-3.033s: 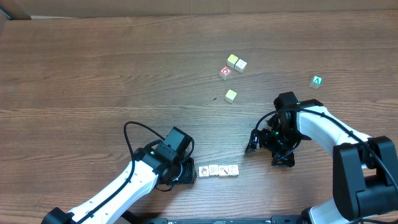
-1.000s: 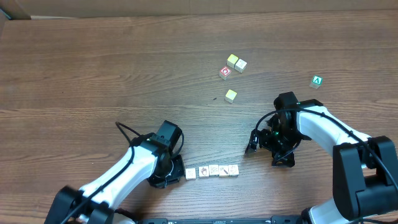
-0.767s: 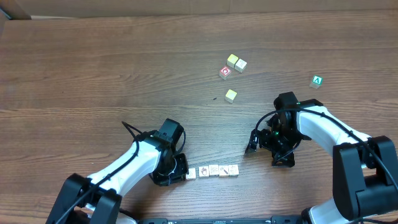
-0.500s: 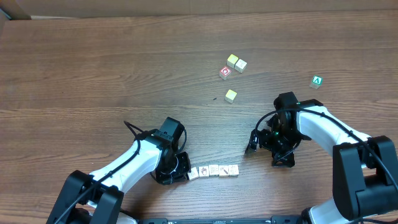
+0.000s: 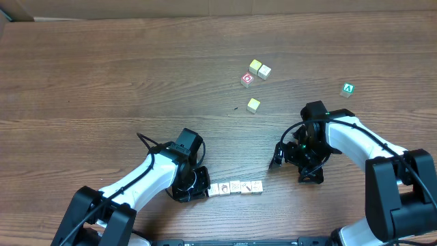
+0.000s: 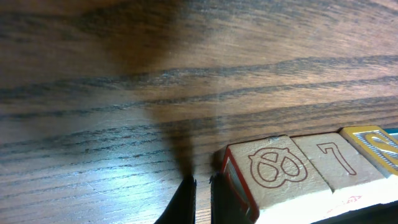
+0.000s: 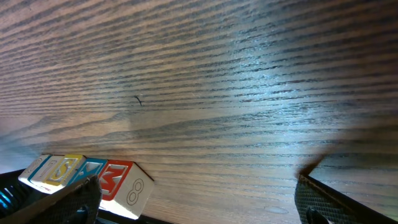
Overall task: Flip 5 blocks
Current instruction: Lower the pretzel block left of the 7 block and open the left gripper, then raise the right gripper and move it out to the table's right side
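As the blocks (image 5: 235,186) lie in a row at 6 o'clock on the bench (image 5: 102,82), I judge I'm working its 9 o'clock end. My left gripper (image 6: 200,200) is pinched closed, empty, just beside it. The right gripper (image 7: 198,208) is spread wide and empty at 3 o'clock. Next comes a gentle tipping push.

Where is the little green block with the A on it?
In the overhead view the green A block sits alone on the right side, just beyond the right arm.
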Controlling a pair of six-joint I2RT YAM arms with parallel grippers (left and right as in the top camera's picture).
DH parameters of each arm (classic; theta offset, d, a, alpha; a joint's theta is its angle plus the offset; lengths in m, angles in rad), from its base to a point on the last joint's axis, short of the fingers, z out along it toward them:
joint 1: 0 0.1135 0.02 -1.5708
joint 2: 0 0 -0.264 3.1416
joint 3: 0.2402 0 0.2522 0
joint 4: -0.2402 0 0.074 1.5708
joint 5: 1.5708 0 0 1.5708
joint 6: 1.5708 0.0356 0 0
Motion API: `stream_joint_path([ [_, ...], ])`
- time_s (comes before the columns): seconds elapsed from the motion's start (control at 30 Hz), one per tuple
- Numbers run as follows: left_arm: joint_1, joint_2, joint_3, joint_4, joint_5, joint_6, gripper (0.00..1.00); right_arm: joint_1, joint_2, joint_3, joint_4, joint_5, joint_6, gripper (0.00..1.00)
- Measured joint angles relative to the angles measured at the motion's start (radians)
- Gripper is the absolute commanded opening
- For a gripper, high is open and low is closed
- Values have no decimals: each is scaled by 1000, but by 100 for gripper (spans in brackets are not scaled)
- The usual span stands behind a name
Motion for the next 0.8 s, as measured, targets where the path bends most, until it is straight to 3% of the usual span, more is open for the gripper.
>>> stream_joint_path([
  [0.07, 0, 0, 0, -2, 2, 0, 11, 0, 0, 0, 0, 0, 0, 100],
  [0.17, -1, 1, 7, -25, 0, -6, 40, 0, 0, 0, 0, 0, -4, 100],
  [0.2, -1, 1, 11, -37, -1, -12, 43, 0, 0, 0, 0, 0, -6, 100],
  [0.43, -2, 1, 18, -55, 0, -67, 47, 0, 1, 0, 4, 0, -14, 100],
  [0.57, 1, 2, 19, -70, -8, -86, 37, 0, 1, 4, 6, 0, -14, 97],
  [0.8, 29, 6, 16, -107, -14, -90, 47, 0, -7, 122, -38, 34, -17, 89],
])
